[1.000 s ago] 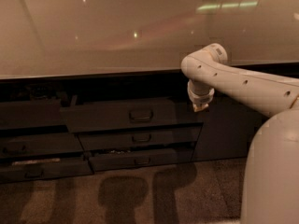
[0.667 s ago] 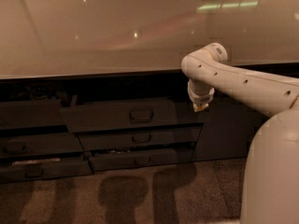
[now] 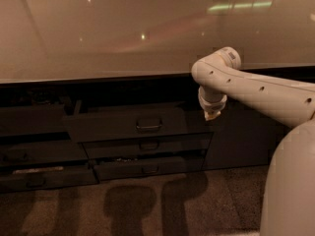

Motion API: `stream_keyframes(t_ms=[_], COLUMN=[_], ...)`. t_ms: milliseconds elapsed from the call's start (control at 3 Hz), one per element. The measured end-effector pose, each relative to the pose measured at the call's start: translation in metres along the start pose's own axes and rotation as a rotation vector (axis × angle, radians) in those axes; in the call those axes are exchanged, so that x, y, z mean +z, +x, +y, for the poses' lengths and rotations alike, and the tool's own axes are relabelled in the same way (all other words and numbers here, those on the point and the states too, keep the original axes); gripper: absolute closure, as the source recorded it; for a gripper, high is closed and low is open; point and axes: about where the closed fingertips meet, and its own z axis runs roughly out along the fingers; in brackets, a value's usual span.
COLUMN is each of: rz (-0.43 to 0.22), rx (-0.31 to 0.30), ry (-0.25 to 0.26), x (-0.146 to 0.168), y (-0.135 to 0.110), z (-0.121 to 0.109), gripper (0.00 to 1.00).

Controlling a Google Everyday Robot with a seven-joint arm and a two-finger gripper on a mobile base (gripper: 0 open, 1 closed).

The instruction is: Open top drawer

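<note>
Gripper (image 3: 212, 115) hangs pointing down just beside the upper right corner of the top drawer (image 3: 108, 127); it is closed, but whether it touches that front cannot be told. The drawer's front stands forward of the narrower drawer (image 3: 118, 147) below, out past the edge of the pale counter (image 3: 123, 33).

The top drawer (image 3: 108, 127) stands out past the counter's edge and is open from above. The gripper (image 3: 212, 115) hangs just under the counter's edge, beside the drawer's right end. In front of the handle (image 3: 148, 125) the way is open down to the floor (image 3: 147, 210).
</note>
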Motion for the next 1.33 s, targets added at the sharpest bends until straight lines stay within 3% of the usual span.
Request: stream_keyframes(t_ms=[1333], rz=[0.01], rx=[-0.01], ry=[0.001], x=[-0.003], y=[-0.004], z=[0.038], gripper=[1.0])
